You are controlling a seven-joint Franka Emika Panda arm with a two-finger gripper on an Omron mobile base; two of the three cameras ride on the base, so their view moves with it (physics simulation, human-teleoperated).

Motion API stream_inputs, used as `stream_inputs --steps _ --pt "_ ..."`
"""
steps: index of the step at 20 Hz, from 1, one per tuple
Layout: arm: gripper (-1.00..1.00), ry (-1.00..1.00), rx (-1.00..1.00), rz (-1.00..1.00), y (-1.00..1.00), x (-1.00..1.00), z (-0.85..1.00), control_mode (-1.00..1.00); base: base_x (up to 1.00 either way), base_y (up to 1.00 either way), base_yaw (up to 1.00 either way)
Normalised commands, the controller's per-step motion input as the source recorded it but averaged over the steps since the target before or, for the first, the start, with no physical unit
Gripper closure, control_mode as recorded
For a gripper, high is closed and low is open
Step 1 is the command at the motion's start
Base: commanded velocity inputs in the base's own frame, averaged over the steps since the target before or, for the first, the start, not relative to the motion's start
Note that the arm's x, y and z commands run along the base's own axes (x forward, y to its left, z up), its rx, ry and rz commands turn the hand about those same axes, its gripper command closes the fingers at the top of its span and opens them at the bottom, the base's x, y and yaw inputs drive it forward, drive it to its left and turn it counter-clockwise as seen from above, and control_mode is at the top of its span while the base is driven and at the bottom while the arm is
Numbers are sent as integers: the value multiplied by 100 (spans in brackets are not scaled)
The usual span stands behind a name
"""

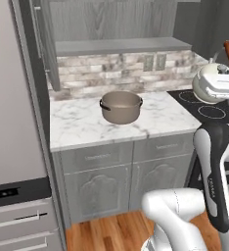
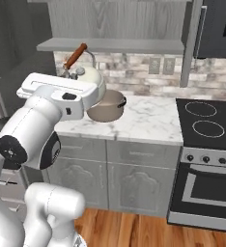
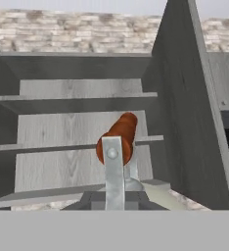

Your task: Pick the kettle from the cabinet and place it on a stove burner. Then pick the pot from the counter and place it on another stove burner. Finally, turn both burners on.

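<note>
The cream-white kettle [image 2: 91,77] hangs in the air above the counter's [image 2: 144,119] left part, its reddish-brown handle bar [image 2: 75,55] up. My gripper [image 3: 113,198] is shut on the kettle, whose handle bar [image 3: 118,137] stands just in front of the hand. From the left base the kettle [image 1: 204,81] shows over the cooktop's edge. The taupe pot [image 1: 121,106] sits on the counter [image 1: 82,125], partly hidden behind kettle and hand in the right base view. Two burner rings [image 2: 208,129] lie bare on the black stove [image 2: 221,140]. The cabinet's shelf [image 1: 121,46] is bare, its door [image 2: 190,43] open.
A tall grey appliance front [image 1: 13,98] walls the left side. The black microwave [image 2: 218,24] hangs above the stove, and knobs [image 2: 206,158] line the oven front. The open cabinet door [image 3: 185,108] stands close on the hand's right. A brick backsplash [image 1: 111,71] runs behind the counter.
</note>
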Motion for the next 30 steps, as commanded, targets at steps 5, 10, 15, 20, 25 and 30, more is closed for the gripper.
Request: stream_inputs --steps 5,10,15,20,25,30 --pt "100 0 0 0 0 0 0 100 -18 -55 -2" --pt "100 0 0 0 0 0 0 100 -34 -58 -3" --pt "100 0 0 0 0 0 0 100 -32 -59 -4" --pt "100 0 0 0 0 0 0 100 -33 -59 -3" --pt "100 0 0 0 0 0 0 100 -29 -56 -3" --pt "100 0 0 0 0 0 0 100 -22 -53 -1"
